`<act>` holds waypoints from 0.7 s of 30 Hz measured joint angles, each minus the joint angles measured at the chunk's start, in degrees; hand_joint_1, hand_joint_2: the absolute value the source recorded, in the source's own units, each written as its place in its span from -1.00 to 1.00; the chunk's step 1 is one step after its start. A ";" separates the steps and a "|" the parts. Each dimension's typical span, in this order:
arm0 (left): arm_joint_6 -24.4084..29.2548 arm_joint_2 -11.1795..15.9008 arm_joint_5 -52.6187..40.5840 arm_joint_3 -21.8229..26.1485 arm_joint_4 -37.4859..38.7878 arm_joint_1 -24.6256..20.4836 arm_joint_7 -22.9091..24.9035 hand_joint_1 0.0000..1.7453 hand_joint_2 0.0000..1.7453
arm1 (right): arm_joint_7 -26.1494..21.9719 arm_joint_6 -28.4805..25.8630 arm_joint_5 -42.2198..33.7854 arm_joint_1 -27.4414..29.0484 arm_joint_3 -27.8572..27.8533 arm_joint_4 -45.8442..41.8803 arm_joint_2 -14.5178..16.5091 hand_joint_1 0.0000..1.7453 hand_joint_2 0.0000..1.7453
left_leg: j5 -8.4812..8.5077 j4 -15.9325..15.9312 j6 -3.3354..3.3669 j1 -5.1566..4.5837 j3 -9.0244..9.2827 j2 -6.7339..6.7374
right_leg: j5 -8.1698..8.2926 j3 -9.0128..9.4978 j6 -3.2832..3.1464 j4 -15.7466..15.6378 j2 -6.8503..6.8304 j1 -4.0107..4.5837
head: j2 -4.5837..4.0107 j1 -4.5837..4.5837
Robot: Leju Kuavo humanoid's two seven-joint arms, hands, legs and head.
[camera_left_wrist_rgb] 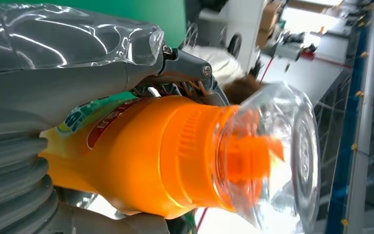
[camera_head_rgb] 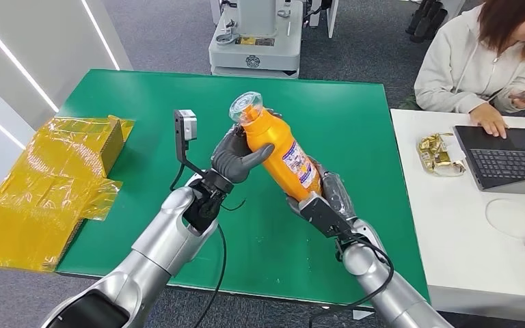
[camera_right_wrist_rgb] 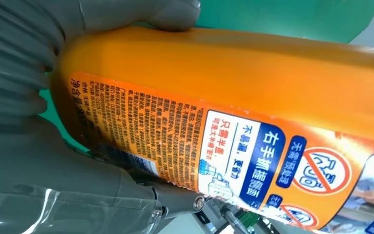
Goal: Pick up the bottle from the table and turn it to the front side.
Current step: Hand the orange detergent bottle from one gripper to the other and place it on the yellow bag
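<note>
both robot hands are holding an orange plastic bottle with a clear domed cap (camera_head_rgb: 279,147) tilted in the air above the green surface (camera_head_rgb: 355,116), its cap end pointing up and away from the robot. the left robot hand (camera_head_rgb: 238,156) is gripping the upper body just below the neck, its grey thumb lying across the orange plastic. the right robot hand (camera_head_rgb: 322,198) is gripping the base end, fingers wrapping around the bottom. the side of the bottle carrying the dense printed text and warning symbols is facing up toward the head view; the left wrist view is showing part of another green-and-white label (camera_left_wrist_rgb: 85,113), though too little of it is visible to tell which face it is. a crumpled sheet of yellow transparent plastic (camera_head_rgb: 48,184) is lying over the left edge of the surface. to the right, a person in a pale hooded top (camera_head_rgb: 475,58) is sitting at a white surface (camera_head_rgb: 465,239) with a dark laptop (camera_head_rgb: 502,158), a gold wrapper (camera_head_rgb: 439,152) resting just beside it.
</note>
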 joint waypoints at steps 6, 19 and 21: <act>-1.04 -0.63 2.54 -0.14 1.17 -0.42 1.02 1.00 1.00 | 0.25 -0.37 0.07 1.07 -0.52 -1.07 -0.32 0.95 1.00 | 0.00 0.01 0.00 0.00 0.01 0.01 | 0.00 -0.01 0.00 0.00 0.01 0.00 | 0.00 0.00; 18.53 -0.69 -21.72 -4.07 1.53 -3.13 -11.71 1.00 1.00 | 0.62 0.73 0.64 4.80 -4.88 -6.09 -1.26 -1.00 1.00 | 0.00 0.00 0.01 0.00 0.00 0.01 | 0.00 0.00 0.00 0.00 0.01 0.00 | 0.00 0.00; 23.80 0.82 -30.41 -4.06 1.34 -4.01 -13.34 1.00 1.00 | 0.23 1.89 -0.72 5.82 -5.98 -7.57 -2.22 -1.00 1.00 | 0.00 0.00 0.00 0.00 0.00 0.01 | 0.01 0.00 -0.01 0.01 0.01 0.00 | 0.00 -0.01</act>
